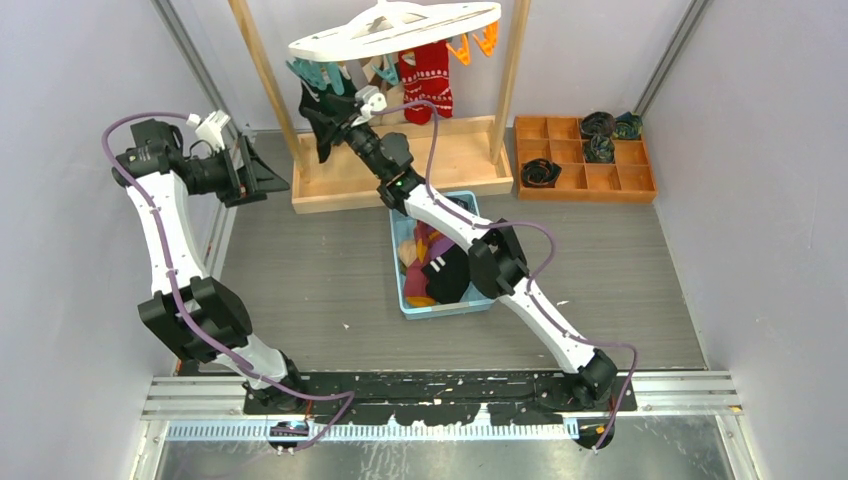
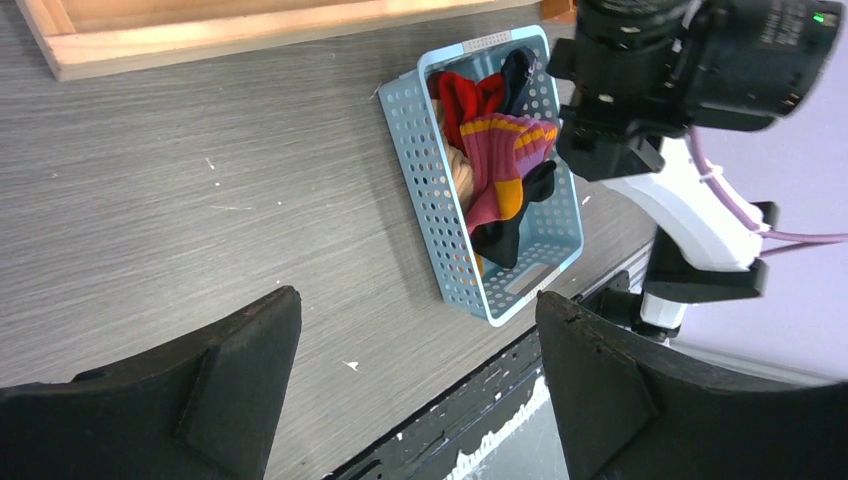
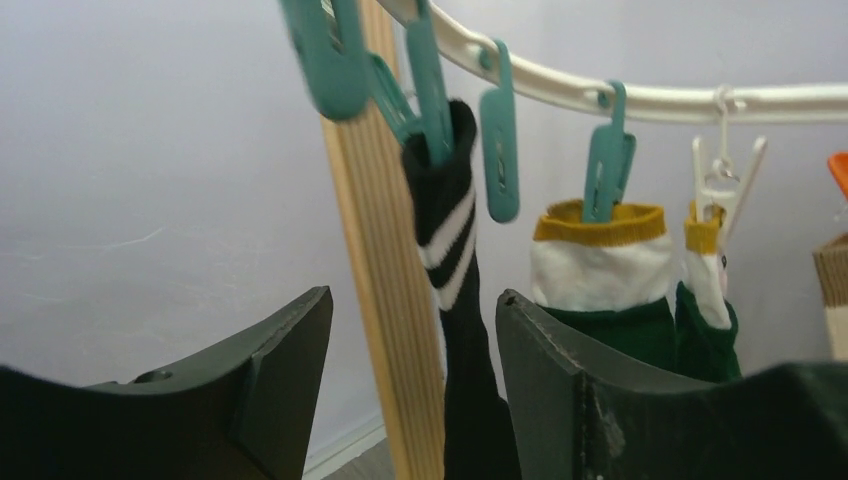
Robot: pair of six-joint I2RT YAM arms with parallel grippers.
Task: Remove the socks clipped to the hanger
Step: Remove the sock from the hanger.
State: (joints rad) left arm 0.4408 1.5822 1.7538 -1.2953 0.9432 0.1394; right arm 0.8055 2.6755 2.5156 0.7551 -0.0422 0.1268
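left gripper (image 2: pixel 417 300): jaws released, empty, over bare counter (image 1: pixel 300 270). hanger (image 1: pixel 400 30) hangs on the wooden rack (image 1: pixel 400 170), carrying one black white-striped sock (image 3: pixel 450 240), two green socks (image 3: pixel 610 320) and red socks (image 1: pixel 425 75), probably two, overlap hard to split. right gripper (image 3: pixel 412 296): jaws spread, black sock in the gap. one blue basket (image 2: pixel 425 200) of loose socks (image 2: pixel 500 160) centre. four rolled socks (image 1: pixel 598 124) in tray (image 1: pixel 585 180) right.
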